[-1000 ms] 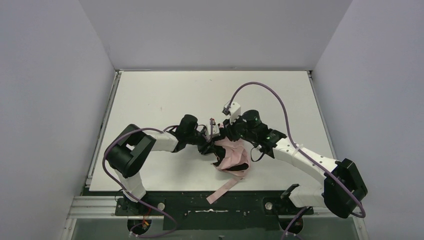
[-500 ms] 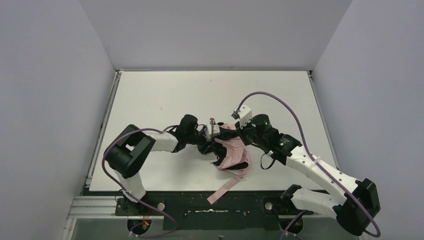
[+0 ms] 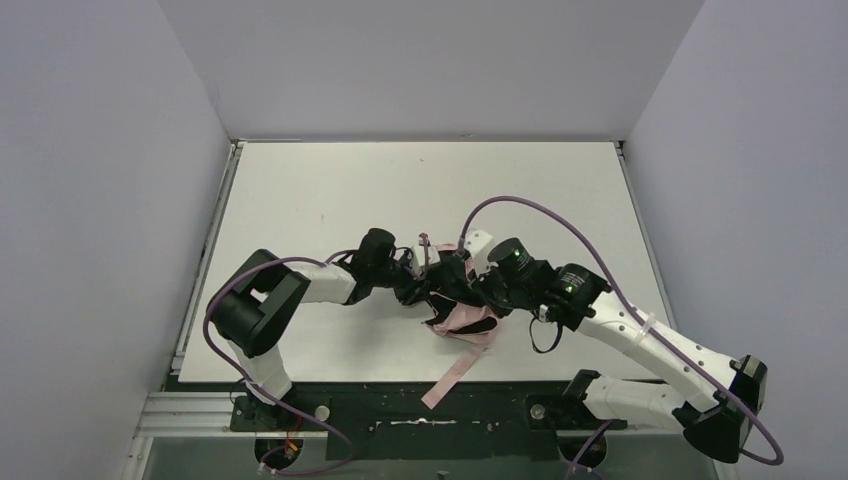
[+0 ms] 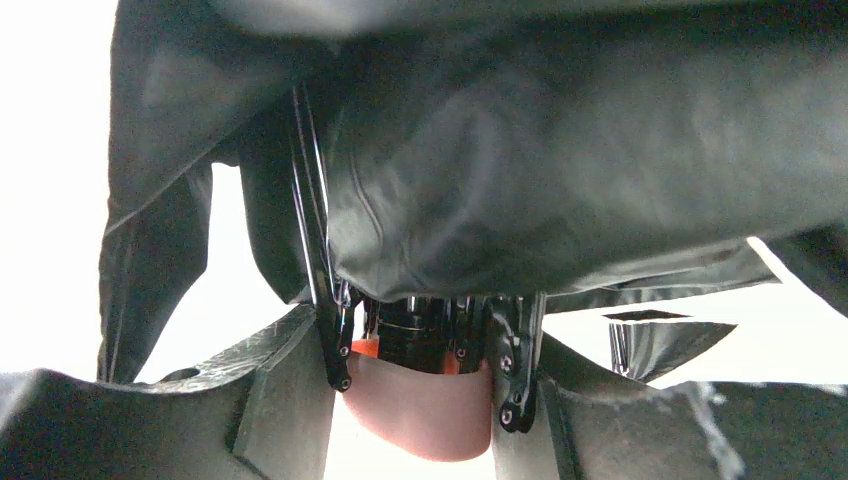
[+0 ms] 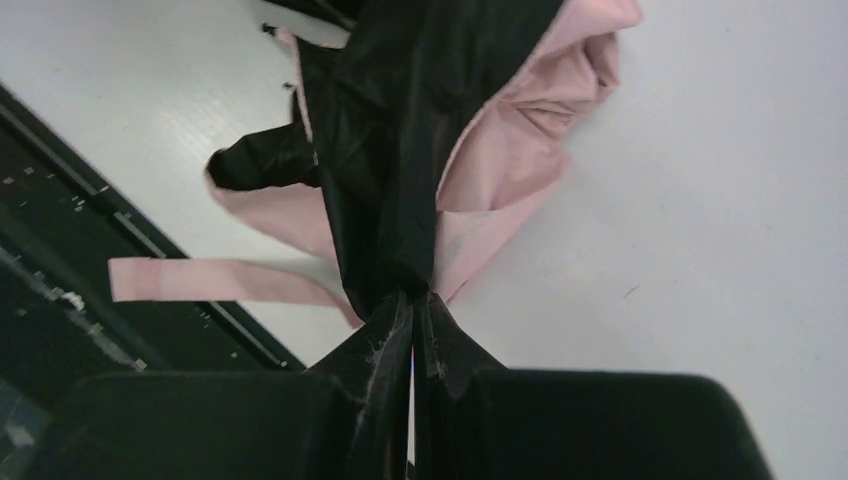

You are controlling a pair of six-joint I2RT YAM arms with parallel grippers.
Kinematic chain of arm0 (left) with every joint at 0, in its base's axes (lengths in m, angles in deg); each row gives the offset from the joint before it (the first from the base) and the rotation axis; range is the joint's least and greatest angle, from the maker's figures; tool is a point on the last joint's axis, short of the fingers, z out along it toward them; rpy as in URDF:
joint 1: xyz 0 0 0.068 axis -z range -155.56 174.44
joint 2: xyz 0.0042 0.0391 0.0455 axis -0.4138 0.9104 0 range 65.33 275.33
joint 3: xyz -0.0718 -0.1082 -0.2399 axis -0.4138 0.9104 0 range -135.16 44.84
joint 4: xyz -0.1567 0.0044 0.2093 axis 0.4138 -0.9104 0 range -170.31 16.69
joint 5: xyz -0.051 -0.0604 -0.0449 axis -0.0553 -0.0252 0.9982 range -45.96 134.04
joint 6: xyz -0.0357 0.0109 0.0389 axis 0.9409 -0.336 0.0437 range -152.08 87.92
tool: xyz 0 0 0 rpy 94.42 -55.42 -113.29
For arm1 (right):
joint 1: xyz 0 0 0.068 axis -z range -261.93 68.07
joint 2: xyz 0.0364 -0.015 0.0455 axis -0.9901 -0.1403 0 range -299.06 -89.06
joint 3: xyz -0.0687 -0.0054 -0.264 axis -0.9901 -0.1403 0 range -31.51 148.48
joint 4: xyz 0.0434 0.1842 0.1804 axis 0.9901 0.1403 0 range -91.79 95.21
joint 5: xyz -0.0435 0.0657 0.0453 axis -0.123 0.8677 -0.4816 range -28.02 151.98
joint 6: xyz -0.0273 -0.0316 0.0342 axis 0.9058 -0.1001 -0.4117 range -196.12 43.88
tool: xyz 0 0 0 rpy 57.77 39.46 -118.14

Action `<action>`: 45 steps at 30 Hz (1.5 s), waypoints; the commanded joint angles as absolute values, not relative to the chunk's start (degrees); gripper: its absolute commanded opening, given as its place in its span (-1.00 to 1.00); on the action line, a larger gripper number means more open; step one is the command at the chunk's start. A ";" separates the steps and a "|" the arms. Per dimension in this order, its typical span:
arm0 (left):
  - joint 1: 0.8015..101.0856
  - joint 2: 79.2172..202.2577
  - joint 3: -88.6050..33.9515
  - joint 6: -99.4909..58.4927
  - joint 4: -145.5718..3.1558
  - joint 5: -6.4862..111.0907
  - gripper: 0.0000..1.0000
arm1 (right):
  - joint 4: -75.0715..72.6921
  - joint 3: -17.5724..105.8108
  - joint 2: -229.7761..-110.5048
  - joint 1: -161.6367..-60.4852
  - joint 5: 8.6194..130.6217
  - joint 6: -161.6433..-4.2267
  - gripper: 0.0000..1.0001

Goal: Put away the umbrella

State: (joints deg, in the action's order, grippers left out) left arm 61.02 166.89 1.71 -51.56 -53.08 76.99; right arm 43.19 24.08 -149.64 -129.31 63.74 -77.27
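From the top external camera, a compact folding umbrella [image 3: 462, 318] with crumpled fabric, pale pink outside and black inside, lies on the flat white table [image 3: 320, 190], in its near half and roughly midway between its side edges. The canopy is bunched in a loose heap, with pink folds showing toward the table's near edge and black ones farther back. Its flat pale pink strap [image 3: 452, 372] trails off the table's near edge onto the black base rail [image 3: 380, 410]. The left gripper [image 3: 412, 288] meets the heap from the table's left side and the right gripper [image 3: 485, 297] from the right, the two close together over the bundle.

In the left wrist view, glossy black canopy fabric fills the upper part, hanging in slack folds. Thin black ribs [image 4: 312, 250] run down to small riveted tips. The left gripper [image 4: 415, 430] stands partly open, with the umbrella's rounded pink handle [image 4: 420, 405] lodged between its fingers [image 4: 285, 400] and rib tips on either side of it, so it has the umbrella in its hold.

In the right wrist view, the right gripper [image 5: 412, 325] is pressed fully together, its tips pinching a narrow fold of the black lining. Above them the fabric fans out, black in the centre and pink at the edges, over the table. The strap [image 5: 200, 280] lies flat, reaching past the table's edge.
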 commanded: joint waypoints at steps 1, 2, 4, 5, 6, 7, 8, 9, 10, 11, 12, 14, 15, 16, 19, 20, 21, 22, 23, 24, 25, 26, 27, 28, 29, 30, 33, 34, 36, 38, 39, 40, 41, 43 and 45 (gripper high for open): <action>60.22 165.40 -0.16 -50.98 -53.01 73.27 -1.00 | 48.86 29.24 -150.42 -135.40 63.33 -84.26 -1.00; 60.22 165.31 -0.09 -50.98 -52.88 73.18 -1.00 | 49.11 29.75 -151.91 -135.66 65.15 -85.64 -1.00; 60.23 165.10 0.21 -51.27 -52.49 72.71 -1.00 | 49.01 29.86 -153.71 -135.68 68.23 -88.08 -1.00; 60.22 164.96 0.39 -51.40 -52.19 72.39 -1.00 | 48.72 29.27 -154.13 -135.77 69.32 -88.82 -1.00; 60.22 164.83 0.57 -51.52 -51.95 71.96 -1.00 | 48.40 28.63 -154.40 -135.75 70.27 -89.23 -1.00; 60.22 164.62 0.69 -51.81 -51.83 71.83 -1.00 | 48.16 28.05 -154.54 -135.73 70.62 -89.34 -1.00; 60.19 164.43 0.98 -52.26 -51.42 71.88 -1.00 | 47.74 27.62 -154.51 -135.79 70.26 -89.46 -0.90; 60.21 164.25 1.34 -52.72 -50.98 72.08 -1.00 | 46.65 27.22 -154.06 -135.74 69.61 -89.65 -0.82; 60.28 163.99 1.80 -53.21 -50.29 72.28 -1.00 | 45.63 26.90 -153.41 -135.67 68.83 -89.79 -0.76; 60.34 163.69 2.27 -53.83 -49.75 72.44 -1.00 | 44.60 26.90 -152.52 -135.51 67.91 -89.90 -0.69; 60.39 163.46 2.64 -54.47 -49.27 72.53 -1.00 | 43.51 27.14 -151.71 -135.17 66.16 -90.04 -0.57; 60.55 163.04 3.46 -55.72 -48.47 72.97 -1.00 | 41.42 28.29 -150.40 -134.01 63.63 -90.19 -0.40; 60.63 162.77 3.85 -56.50 -47.99 73.12 -1.00 | 40.35 28.99 -150.07 -133.25 62.86 -90.24 -0.36; 60.78 162.46 4.26 -56.97 -47.43 73.13 -1.00 | 39.53 29.89 -149.90 -132.30 62.26 -90.51 -0.31; 61.25 161.81 5.49 -58.54 -46.26 72.64 -1.00 | 37.53 33.69 -150.56 -127.27 60.34 -92.72 -0.01; 61.55 161.56 5.76 -59.14 -46.16 72.14 -1.00 | 37.10 34.96 -151.15 -124.98 61.28 -93.28 0.04; 61.87 161.31 6.00 -59.75 -46.15 71.54 -1.00 | 36.68 35.97 -151.90 -122.09 63.05 -93.80 0.08; 62.20 161.08 6.24 -60.26 -46.09 70.93 -1.00 | 36.11 36.66 -152.69 -120.25 64.47 -94.55 0.11; 62.50 160.83 6.45 -60.75 -46.05 70.55 -1.00 | 35.82 37.36 -153.67 -118.65 65.54 -95.49 0.12; 62.72 160.67 6.66 -61.12 -45.88 70.24 -1.00 | 35.79 37.85 -154.80 -117.45 66.62 -96.71 0.12; 62.95 160.61 6.77 -61.38 -45.81 70.02 -1.00 | 35.65 38.17 -156.25 -116.49 67.81 -98.14 0.10; 63.02 160.53 6.86 -61.57 -45.87 69.85 -1.00 | 35.19 38.14 -157.32 -115.99 69.53 -99.42 0.08; 63.10 160.53 6.87 -61.68 -45.89 69.73 -1.00 | 34.47 37.87 -158.14 -115.85 71.35 -100.76 0.06; 63.19 160.52 6.87 -61.77 -45.89 69.71 -1.00 | 33.42 37.25 -158.75 -115.86 73.38 -102.10 0.04; 63.20 160.54 6.83 -61.80 -45.85 69.66 -1.00 | 31.61 36.28 -159.12 -115.83 75.38 -103.56 0.02; 63.28 160.54 6.79 -61.86 -45.86 69.66 -1.00 | 29.66 34.96 -159.19 -115.86 76.95 -105.20 0.00; 63.38 160.57 6.79 -61.96 -45.85 69.49 -1.00 | 25.47 31.48 -159.12 -115.87 77.79 -109.59 -0.01; 63.38 160.57 6.76 -62.03 -45.88 69.45 -1.00 | 24.93 30.03 -159.05 -115.86 77.46 -110.83 -0.01; 63.38 160.55 6.71 -62.05 -45.93 69.36 -1.00 | 23.09 27.37 -158.79 -115.86 77.32 -113.10 0.00; 63.38 160.52 6.70 -62.00 -45.93 69.22 -1.00 | 20.87 24.67 -158.59 -115.86 77.53 -114.37 0.00; 63.38 160.52 6.64 -62.02 -46.02 69.26 -1.00 | 19.90 23.55 -158.58 -115.90 77.71 -114.66 -0.01; 63.38 160.55 6.61 -62.00 -46.04 69.25 -1.00 | 18.93 22.57 -158.70 -115.87 78.27 -114.91 -0.03; 63.43 160.54 6.61 -62.12 -46.14 69.26 -1.00 | 17.78 21.68 -158.86 -115.83 79.08 -115.08 -0.05; 63.47 160.56 6.58 -62.14 -46.15 69.24 -1.00 | 15.10 20.07 -158.95 -115.86 80.47 -115.52 -0.05; 63.47 160.68 6.54 -62.18 -46.19 69.22 -1.00 | 12.71 18.97 -159.08 -115.87 82.11 -115.95 -0.05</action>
State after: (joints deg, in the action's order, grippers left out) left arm 63.14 162.61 6.89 -60.88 -48.97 69.73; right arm 22.12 20.03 -160.00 -115.76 78.47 -113.44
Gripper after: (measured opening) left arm 0.441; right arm 0.477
